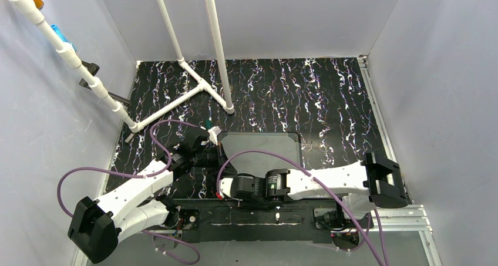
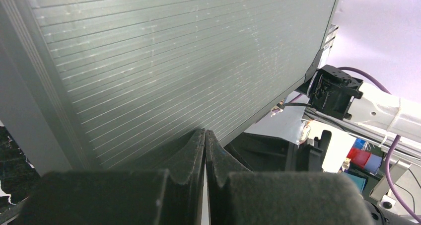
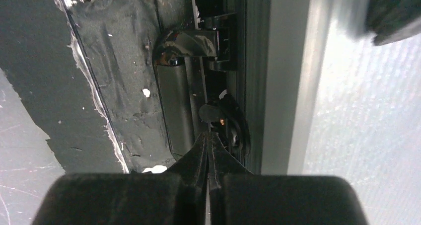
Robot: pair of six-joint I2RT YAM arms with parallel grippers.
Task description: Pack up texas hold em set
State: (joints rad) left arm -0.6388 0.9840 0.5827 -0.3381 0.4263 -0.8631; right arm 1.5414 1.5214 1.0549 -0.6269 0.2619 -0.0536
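Note:
The grey hard case [image 1: 261,150] lies on the marbled black table with its lid down. No chips, cards, dice or red triangle piece are in view. My left gripper [image 1: 207,154] is shut at the case's left end. In the left wrist view its shut tips [image 2: 204,132] touch the ribbed grey lid [image 2: 164,61]. My right gripper [image 1: 226,188] is shut at the case's near edge. In the right wrist view its shut tips [image 3: 208,135] sit against a black latch [image 3: 221,115] on the case's front wall, beside the black carrying handle. Neither holds anything.
A white PVC pipe frame [image 1: 202,85] stands at the back left. A small green-handled tool [image 1: 209,125] lies by the case's far left corner. Purple cables [image 1: 170,125] loop over both arms. Grey walls enclose the table. A black taped strip [image 1: 258,219] runs along the near edge.

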